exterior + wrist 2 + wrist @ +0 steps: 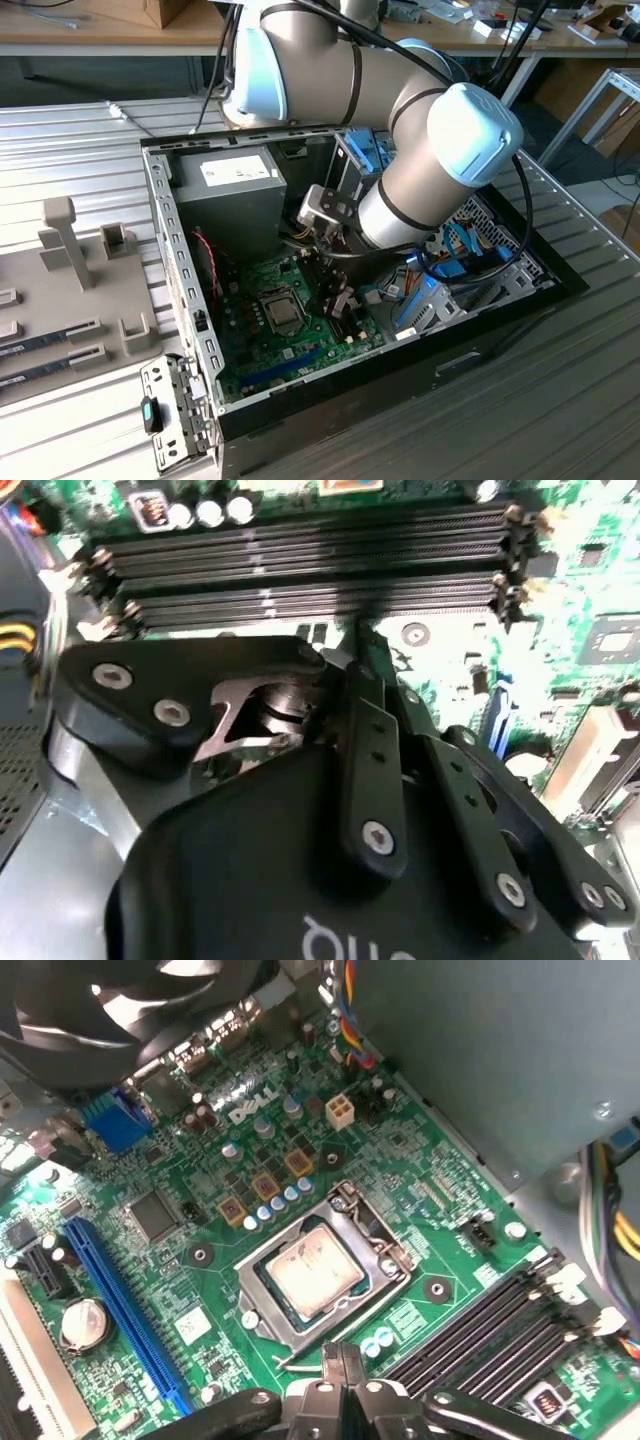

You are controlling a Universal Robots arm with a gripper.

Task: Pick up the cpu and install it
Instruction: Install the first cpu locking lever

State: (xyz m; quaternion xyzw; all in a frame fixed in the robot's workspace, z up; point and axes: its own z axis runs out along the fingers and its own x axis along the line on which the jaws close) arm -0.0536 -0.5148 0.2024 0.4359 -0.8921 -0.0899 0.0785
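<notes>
We see the cpu [313, 1272] seated in its socket [262, 1260] on the green motherboard [200, 1335], mid-board; our end effector [341, 1385], fingers pressed together and empty, hovers just beside it.

The ribbed metal table [90, 140] carried the open computer case [190, 330] at centre frame. A grey fixture plate [40, 290] with upright pegs lay at left, a perforated bracket [170, 415] at lower left.
</notes>
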